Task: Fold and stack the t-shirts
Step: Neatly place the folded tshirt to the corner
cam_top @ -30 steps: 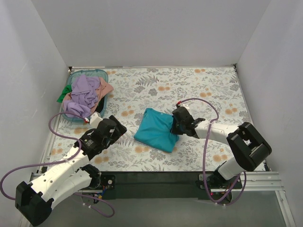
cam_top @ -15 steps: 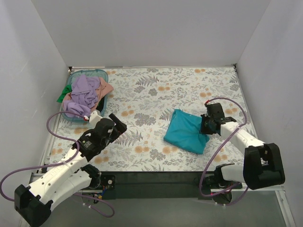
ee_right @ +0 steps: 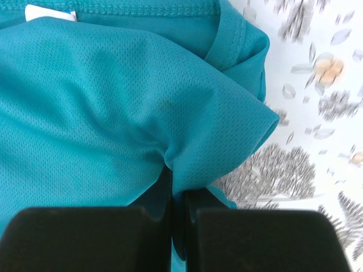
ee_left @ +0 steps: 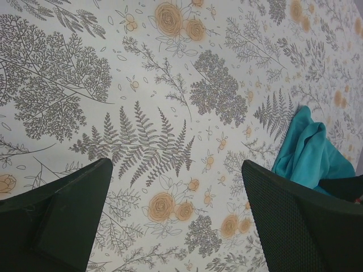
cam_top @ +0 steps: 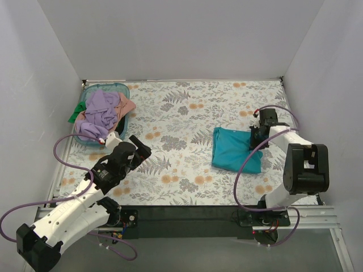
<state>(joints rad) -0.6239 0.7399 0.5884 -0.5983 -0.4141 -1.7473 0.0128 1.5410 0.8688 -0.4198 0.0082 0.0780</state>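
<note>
1. Far left, at the back corner of the tabletop (cam_top: 181, 113): a teal basket (cam_top: 122, 86), with a crumpled lavender t-shirt (cam_top: 99, 113) on top, a salmon-pink t-shirt (cam_top: 126, 106) at its right side and a green t-shirt (cam_top: 74, 117) showing at the left rim.
2. Near left, in front of the basket: left fingers (ee_left: 300, 221), spread wide, grasping nothing, hovering above the bare floral print.
3. Right of centre: teal-blue t-shirt (cam_top: 235, 150), folded to a rough rectangle, lying on the tabletop, well apart from the basket.
4. At the right edge of this t-shirt: right fingers (ee_right: 102, 238), clenched tight on a pinch of its cloth near the collar, with a white label (ee_right: 50, 12) at the neck seam.
</note>
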